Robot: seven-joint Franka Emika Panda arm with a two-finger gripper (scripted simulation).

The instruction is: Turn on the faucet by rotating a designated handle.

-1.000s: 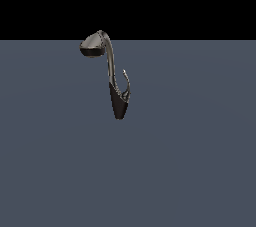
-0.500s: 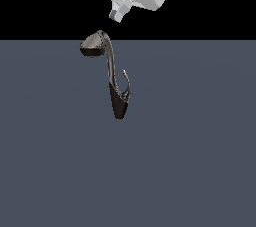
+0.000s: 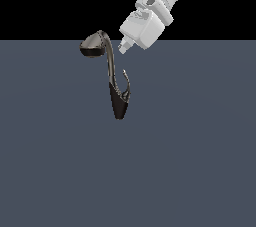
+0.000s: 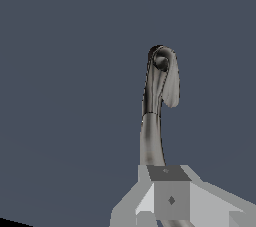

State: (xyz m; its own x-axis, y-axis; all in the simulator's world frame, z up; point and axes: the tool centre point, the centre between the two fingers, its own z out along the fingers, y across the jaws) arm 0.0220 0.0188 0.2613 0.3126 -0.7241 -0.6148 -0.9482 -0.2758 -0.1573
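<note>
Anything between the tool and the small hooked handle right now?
Nothing: in the exterior view, only bare background separates the white tool from the thin hook-shaped metallic handle.

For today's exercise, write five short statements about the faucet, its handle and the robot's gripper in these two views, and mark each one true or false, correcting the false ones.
1. The gripper is clamped on the handle. False: it hangs above the handle, apart from it.
2. The faucet has a tapered dark base. True.
3. The handle is taller than the faucet's neck. False: it is a short hook, much lower than the neck.
4. In the exterior view, the faucet's rounded head points toward that view's left. True.
5. The arm enters the exterior view from its lower left. False: it comes in from the upper right.
</note>
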